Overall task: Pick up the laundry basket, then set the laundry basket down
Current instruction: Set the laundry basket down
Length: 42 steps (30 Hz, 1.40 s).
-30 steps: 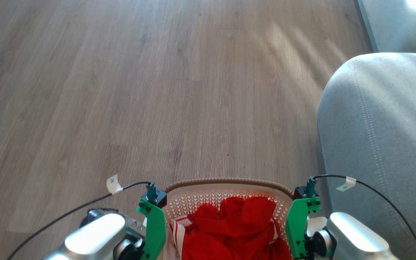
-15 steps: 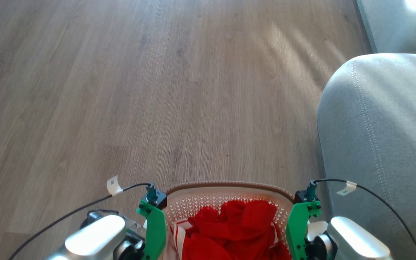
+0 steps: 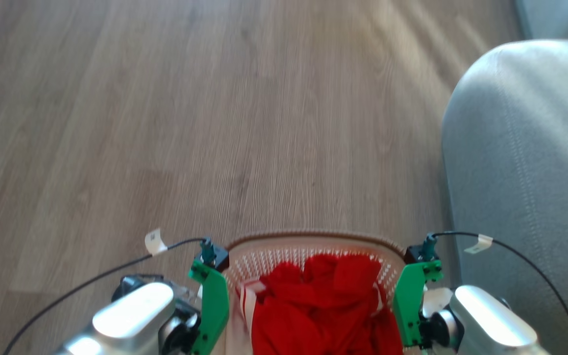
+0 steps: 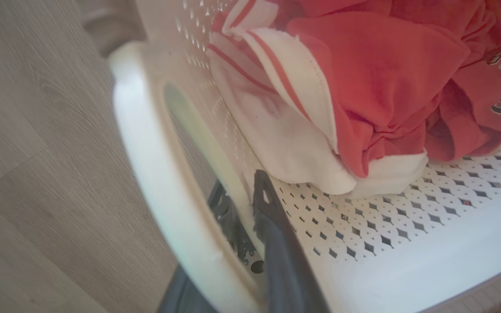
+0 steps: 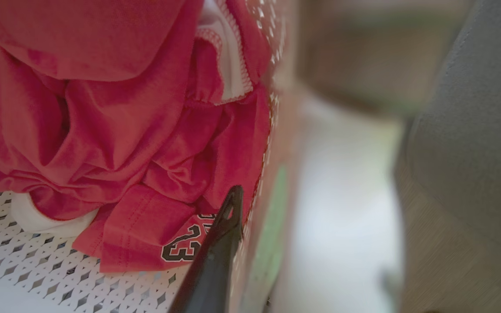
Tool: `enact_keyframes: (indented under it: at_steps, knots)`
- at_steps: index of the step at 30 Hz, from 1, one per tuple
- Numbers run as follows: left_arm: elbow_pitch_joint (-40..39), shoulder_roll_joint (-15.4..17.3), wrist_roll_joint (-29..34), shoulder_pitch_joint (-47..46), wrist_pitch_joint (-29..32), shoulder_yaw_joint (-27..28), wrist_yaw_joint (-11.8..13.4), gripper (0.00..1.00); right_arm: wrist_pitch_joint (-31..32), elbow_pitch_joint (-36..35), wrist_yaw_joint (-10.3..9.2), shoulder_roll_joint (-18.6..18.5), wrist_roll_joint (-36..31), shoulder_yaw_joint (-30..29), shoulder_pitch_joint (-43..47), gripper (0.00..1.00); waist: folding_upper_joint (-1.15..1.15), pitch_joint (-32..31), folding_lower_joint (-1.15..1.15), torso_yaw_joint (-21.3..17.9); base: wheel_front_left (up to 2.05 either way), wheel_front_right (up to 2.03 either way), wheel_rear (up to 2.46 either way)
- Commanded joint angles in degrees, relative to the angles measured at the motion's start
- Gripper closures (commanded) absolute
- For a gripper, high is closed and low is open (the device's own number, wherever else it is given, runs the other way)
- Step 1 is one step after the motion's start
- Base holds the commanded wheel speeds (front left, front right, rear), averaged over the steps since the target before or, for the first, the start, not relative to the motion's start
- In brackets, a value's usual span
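Our left gripper (image 4: 239,193) pinched the basket (image 3: 313,235) wall just beside its white handle (image 4: 146,152), with one finger inside and one outside. On our right gripper (image 5: 234,206), one finger lay against the inner wall. Its partner was hidden behind the wall, so we could not tell whether that side was clamped. The basket sat between our two wrists, close to our body, above the wooden floor (image 3: 215,123) and near the grey sofa (image 3: 525,148) on our right. We judged the lift done, with the setting down left to do. We counted one basket, two grippers and one heap of red-and-white clothes (image 3: 323,301), whose pieces we could not count.
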Motion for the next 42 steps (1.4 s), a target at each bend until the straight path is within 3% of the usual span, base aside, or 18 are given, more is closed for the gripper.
enact_keyframes:
  at_steps: [1, 9, 15, 26, 34, 42]
  knots:
    - [-2.27, -2.38, 1.61, -4.08, -1.5, 0.18, -1.56, 1.0, -1.81, -4.77, 0.95, 1.78, -1.06, 0.85, -3.77, 1.0, -0.01, 3.16, 0.0, 0.16, 0.0, 0.0, 0.0]
    - [2.53, -5.0, 4.32, -8.19, -8.43, 0.18, -1.56, 1.0, -5.2, -6.46, 0.95, 1.31, -2.28, -0.94, -5.67, 1.0, -0.01, 10.65, 0.0, 0.5, 0.0, 0.0, 0.0]
    - [9.66, -9.04, 5.84, -11.6, -16.43, 0.38, -1.56, 1.0, -9.5, -6.93, 0.95, 0.84, -3.26, -2.43, -7.02, 1.0, -0.01, 17.32, 0.0, 0.85, 0.0, 0.0, 0.0]
    - [20.77, -14.24, 6.97, -16.64, -26.18, 0.25, -1.56, 1.0, -18.78, -3.97, 0.95, 2.13, -6.66, -4.92, -11.4, 1.0, -0.01, 29.2, 0.0, -0.07, 0.0, 0.0, 0.0]
    - [25.56, -15.51, 10.16, -20.49, -31.18, 0.21, -1.56, 1.0, -24.35, 0.08, 0.95, 2.54, -9.37, -5.0, -16.09, 1.0, -0.01, 36.4, 0.0, -0.02, 0.0, 0.0, 0.0]
    - [24.12, -15.58, 10.6, -23.37, -34.04, 0.19, -1.55, 1.0, -30.24, 5.78, 0.95, 3.91, -10.89, -5.52, -19.99, 1.0, -0.01, 42.21, 0.0, 0.56, 0.0, 0.0, 0.0]
